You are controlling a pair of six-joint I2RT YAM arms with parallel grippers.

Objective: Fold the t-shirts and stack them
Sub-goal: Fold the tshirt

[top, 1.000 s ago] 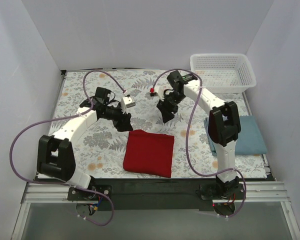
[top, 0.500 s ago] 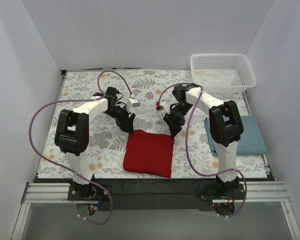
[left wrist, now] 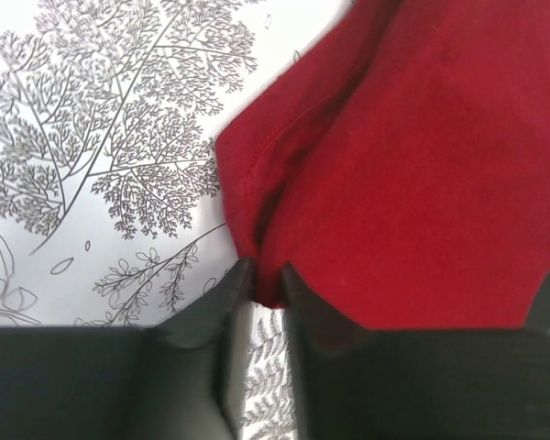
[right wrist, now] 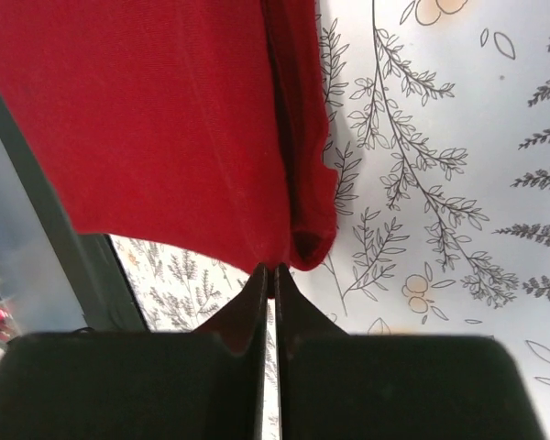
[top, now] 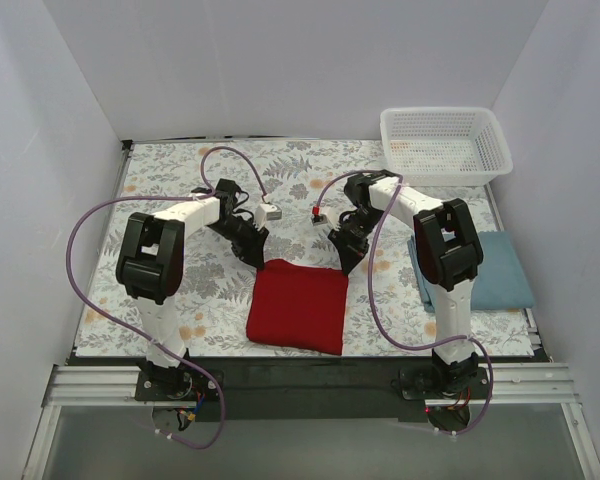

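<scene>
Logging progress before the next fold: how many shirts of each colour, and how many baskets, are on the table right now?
red t-shirt: 1
blue-grey t-shirt: 1
white basket: 1
Total: 3

The folded red cloth t-shirt point(top: 298, 307) lies centre-front on the floral table point(top: 160, 190); the blue-grey cloth t-shirt point(top: 500, 270) well right of it; the white plastic lattice basket point(top: 442, 110) behind that.
</scene>
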